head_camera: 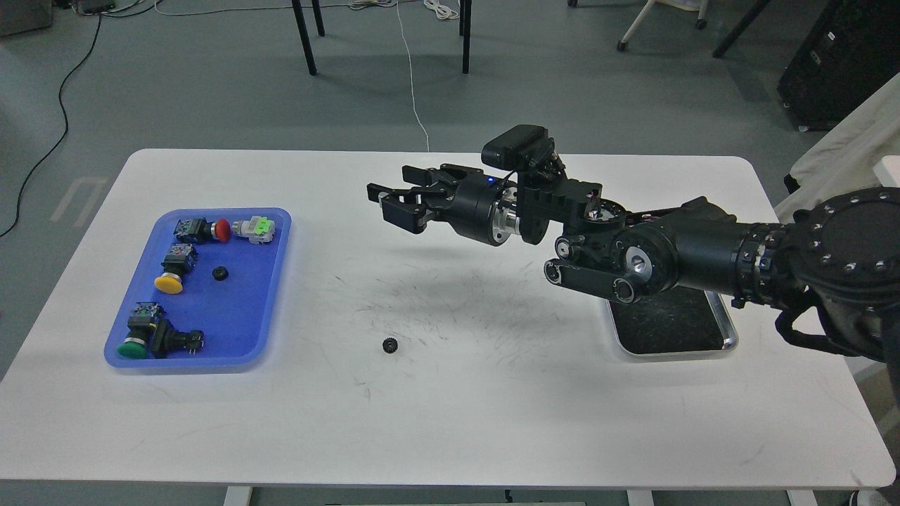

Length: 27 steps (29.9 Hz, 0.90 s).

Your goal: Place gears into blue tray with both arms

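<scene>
One small black gear [390, 345] lies alone on the white table [450, 422], right of the blue tray [246, 330]. A second gear [221, 273] rests inside that tray near its middle. My right gripper [383, 200] hovers high over the table's centre, well above and behind the loose gear, its fingers [415, 173] spread open with nothing between them. The right arm [675, 256] reaches in from the right edge. My left arm is out of view.
Several push-button switches with red [204, 230], yellow [171, 270] and green [144, 337] caps sit in the blue tray. A steel tray [675, 327] with a dark inside lies under the right arm. Chair legs and cables stand on the floor beyond the table.
</scene>
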Each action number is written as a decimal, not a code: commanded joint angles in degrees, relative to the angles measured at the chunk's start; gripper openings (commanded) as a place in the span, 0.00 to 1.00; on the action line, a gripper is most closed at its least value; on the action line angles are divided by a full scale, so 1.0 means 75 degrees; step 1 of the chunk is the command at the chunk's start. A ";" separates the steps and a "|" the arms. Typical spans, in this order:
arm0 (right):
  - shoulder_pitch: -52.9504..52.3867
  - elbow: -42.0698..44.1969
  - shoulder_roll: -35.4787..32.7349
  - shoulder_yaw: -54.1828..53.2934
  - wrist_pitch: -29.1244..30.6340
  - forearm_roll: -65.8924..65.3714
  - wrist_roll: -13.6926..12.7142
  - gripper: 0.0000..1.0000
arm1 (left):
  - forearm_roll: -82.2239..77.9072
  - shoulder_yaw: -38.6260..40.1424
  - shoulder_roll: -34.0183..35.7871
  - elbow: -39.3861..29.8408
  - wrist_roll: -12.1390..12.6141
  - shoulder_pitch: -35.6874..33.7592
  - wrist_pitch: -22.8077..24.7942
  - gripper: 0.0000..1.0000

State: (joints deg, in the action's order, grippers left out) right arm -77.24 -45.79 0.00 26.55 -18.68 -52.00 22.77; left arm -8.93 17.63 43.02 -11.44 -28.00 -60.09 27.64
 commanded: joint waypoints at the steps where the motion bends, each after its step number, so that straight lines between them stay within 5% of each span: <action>1: 0.0010 0.0117 0.0000 -0.0060 -0.0005 0.0066 0.0000 0.69 | 0.0521 0.0239 -0.0333 0.0318 0.0000 0.0090 -0.0051 0.94; 17: 0.0150 0.0469 0.0000 -0.0564 -0.0017 0.0488 0.0000 0.69 | 0.2058 0.2314 -0.1025 0.0307 0.0000 0.1110 -0.1317 0.93; 24: 0.0256 0.0493 0.0000 -0.0798 -0.0029 0.0488 0.0000 0.69 | 0.2011 0.2232 -0.1482 0.0295 0.0000 0.1005 -0.3330 0.96; 27: 0.0279 0.0493 0.0000 -0.0904 -0.0029 0.0488 0.0000 0.69 | 0.1999 0.2220 -0.1517 0.0167 0.0000 0.0993 -0.3193 0.96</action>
State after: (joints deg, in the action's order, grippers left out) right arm -75.34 -42.07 0.00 20.51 -18.90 -48.35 22.76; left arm 6.23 34.41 32.23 -9.43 -28.00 -52.46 3.96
